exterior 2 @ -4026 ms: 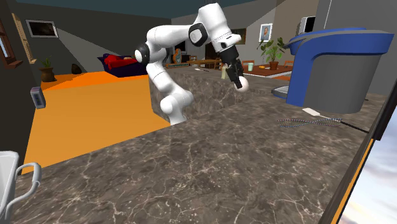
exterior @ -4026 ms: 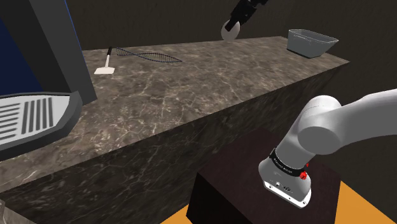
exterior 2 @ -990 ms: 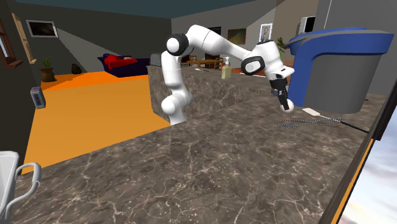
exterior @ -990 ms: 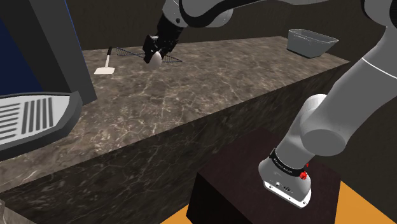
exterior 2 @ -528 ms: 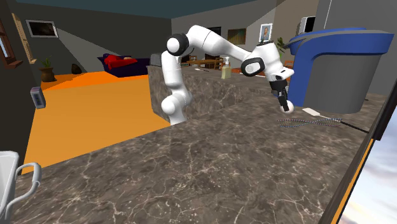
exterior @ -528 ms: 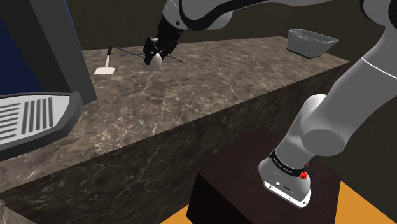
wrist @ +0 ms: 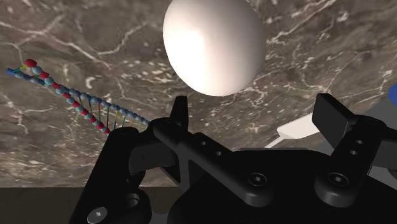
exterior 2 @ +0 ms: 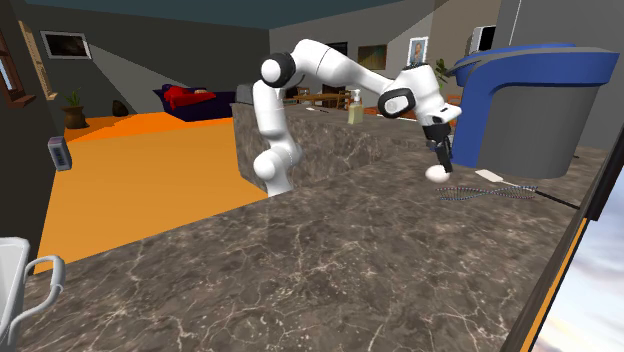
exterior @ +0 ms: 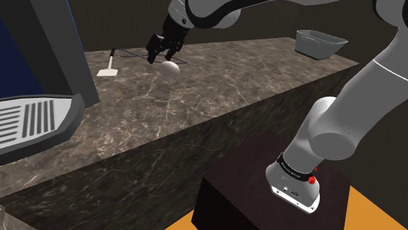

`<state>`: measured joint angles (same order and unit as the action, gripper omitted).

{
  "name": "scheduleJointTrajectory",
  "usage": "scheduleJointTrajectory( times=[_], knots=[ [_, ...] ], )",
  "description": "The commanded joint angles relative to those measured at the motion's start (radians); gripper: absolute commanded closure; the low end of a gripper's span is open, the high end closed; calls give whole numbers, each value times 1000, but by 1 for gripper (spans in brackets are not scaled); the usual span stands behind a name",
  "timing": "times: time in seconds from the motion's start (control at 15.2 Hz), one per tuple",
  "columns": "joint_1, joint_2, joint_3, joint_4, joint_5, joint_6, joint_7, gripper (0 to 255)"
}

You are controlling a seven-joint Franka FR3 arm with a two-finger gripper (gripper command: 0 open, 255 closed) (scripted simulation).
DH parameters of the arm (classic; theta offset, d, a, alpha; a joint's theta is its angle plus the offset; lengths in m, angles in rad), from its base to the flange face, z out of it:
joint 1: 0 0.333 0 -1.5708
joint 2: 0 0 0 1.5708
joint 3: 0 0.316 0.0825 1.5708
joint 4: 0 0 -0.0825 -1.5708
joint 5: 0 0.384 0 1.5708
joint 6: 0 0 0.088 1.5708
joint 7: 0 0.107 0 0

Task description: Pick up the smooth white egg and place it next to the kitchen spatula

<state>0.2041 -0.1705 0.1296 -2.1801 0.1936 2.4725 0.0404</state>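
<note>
The white egg [exterior: 170, 68] lies on the dark marble counter [exterior: 216, 85], free of any grip, also seen as egg [exterior 2: 436, 172] and egg [wrist: 213, 44]. My black gripper [exterior: 159, 53] hangs just above it, open; in the wrist view the gripper [wrist: 254, 111] has both fingers [wrist: 180, 113] standing apart with the egg beyond their tips. The spatula [exterior: 108, 66], white-headed with a thin handle, lies on the counter to the shoulder view's left of the egg. In the second exterior view the spatula [exterior 2: 490, 176] rests just right of the gripper [exterior 2: 443, 158].
A thin helix-shaped model [exterior: 153, 57] lies behind the egg in the shoulder view, also helix [wrist: 76, 98]. A large blue and grey machine [exterior 2: 520, 100] stands behind the spatula; its drip tray [exterior: 33, 121] juts out at the shoulder view's left. A grey tub [exterior: 319, 43] sits at the counter's far right.
The fingers have opened and let go of the egg. It now sits on the counter, a little to the shoulder view's right of where it was held. The hand rose slightly.
</note>
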Motion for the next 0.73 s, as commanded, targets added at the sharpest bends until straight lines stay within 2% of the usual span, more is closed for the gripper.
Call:
scheduleJointTrajectory(
  times=[0.0, 0.13, 0.66],
  knots=[
    [-2, -38, -5, 5, 1, -43, -1, 0],
    [-5, -81, -11, 15, 1, -97, -1, 0],
    [-5, -81, -12, 15, 1, -97, -1, 0]
  ],
)
